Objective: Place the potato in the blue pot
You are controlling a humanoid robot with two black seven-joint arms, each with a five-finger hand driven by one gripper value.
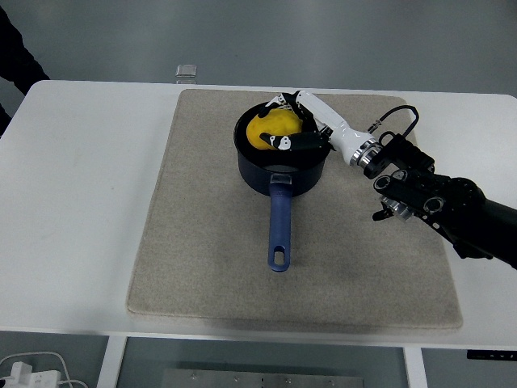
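The setting is identified as a robotics laboratory or test station rather than a home kitchen. A plain white table (81, 202) is placed against a bare grey floor, and no kitchen fittings surround it. A beige mat (202, 259) is laid flat on the tabletop as a defined work area. A black robot arm (452, 210) with exposed cabling and joint housings is extended over the mat from the right. A white power strip with cables (28, 373) is seen below the table's near edge. A small clear block (187, 72) is set at the far edge.
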